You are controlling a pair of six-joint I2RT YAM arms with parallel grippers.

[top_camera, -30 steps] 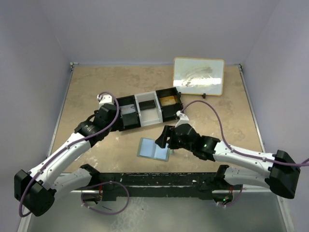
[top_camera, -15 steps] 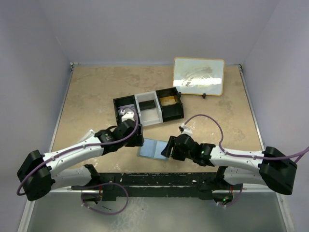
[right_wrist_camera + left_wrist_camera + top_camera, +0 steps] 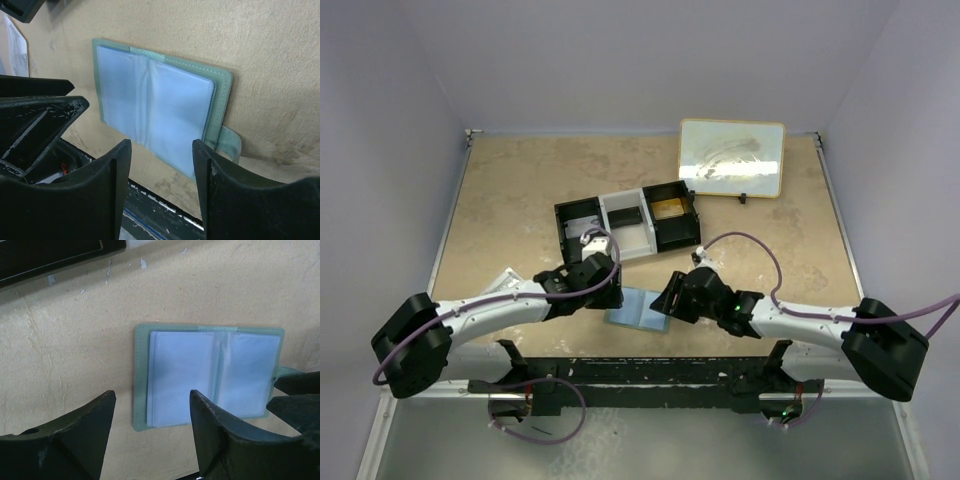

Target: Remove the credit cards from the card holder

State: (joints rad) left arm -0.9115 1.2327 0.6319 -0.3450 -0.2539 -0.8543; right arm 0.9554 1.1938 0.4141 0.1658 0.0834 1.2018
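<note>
The card holder [image 3: 638, 308] lies open and flat near the table's front edge, light blue inside with a grey-green rim. It also shows in the left wrist view [image 3: 207, 375] and the right wrist view [image 3: 160, 105]; no card shows in its pockets. My left gripper [image 3: 613, 294] [image 3: 151, 393] is open and empty at its left edge. My right gripper [image 3: 667, 298] [image 3: 161, 143] is open and empty at its right edge, by the strap tab [image 3: 231, 144]. A dark card [image 3: 628, 213] and an orange-tan card [image 3: 670, 207] lie in the tray.
The black-and-white three-compartment tray [image 3: 582, 226] stands just behind the card holder; its edge shows in the left wrist view [image 3: 50, 255]. A framed whiteboard [image 3: 731, 157] lies at the back right. A clear packet [image 3: 505, 280] lies partly under my left arm.
My left gripper has swung from the tray's left compartment down to the card holder's left edge. My right gripper has dropped towards the card holder's right edge. The card holder has not moved.
</note>
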